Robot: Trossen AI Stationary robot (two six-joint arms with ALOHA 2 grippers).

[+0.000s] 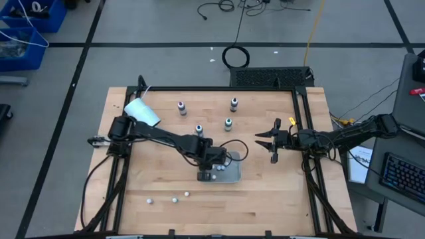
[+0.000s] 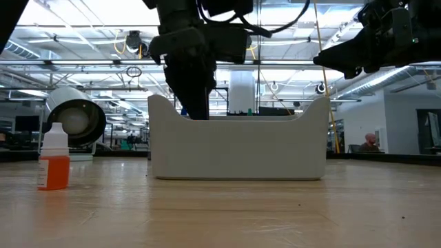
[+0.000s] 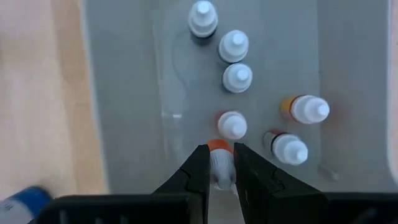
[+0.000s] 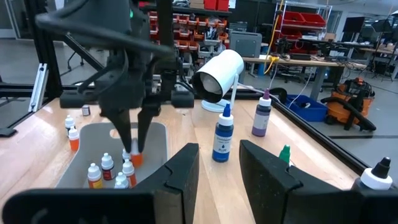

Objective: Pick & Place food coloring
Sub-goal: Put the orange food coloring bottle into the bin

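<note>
High view: my left gripper [image 1: 214, 166] is down in the grey tray [image 1: 232, 174] mid-table; bottle in it is hidden under the arm. Four larger bottles [image 1: 181, 107] stand upright on the wood beyond the tray, white lamp near the left arm's base, small white balls [image 1: 174, 198] on the near side. Right gripper [image 1: 272, 143] hovers right of the tray, fingers apart, holding nothing.

Low view: tray wall [image 2: 238, 148] blocks everything inside. It shows one orange bottle [image 2: 54, 160] upright on the wood, apart from the tray, lamp [image 2: 76, 118] behind it.

Left wrist view: best look. Fingers [image 3: 196, 175] clamped on the pale cap of an orange-shouldered food coloring bottle [image 3: 219, 163], over the tray floor. Six other small bottles [image 3: 233, 125] sit in the tray, the nearest right beside the held one.

Right wrist view: shows the left gripper [image 4: 133, 148] from the side, held bottle [image 4: 135, 157] low among the tray's bottles. Blue bottle [image 4: 223, 136] and purple bottle [image 4: 261, 114] upright beyond.

Handling, my guess: tiny, light, rigid plastic, smooth cap, top-heavy and easy to tip. Cap or neck from above is the only clean hold; I'd release gently so neighbours don't topple.
</note>
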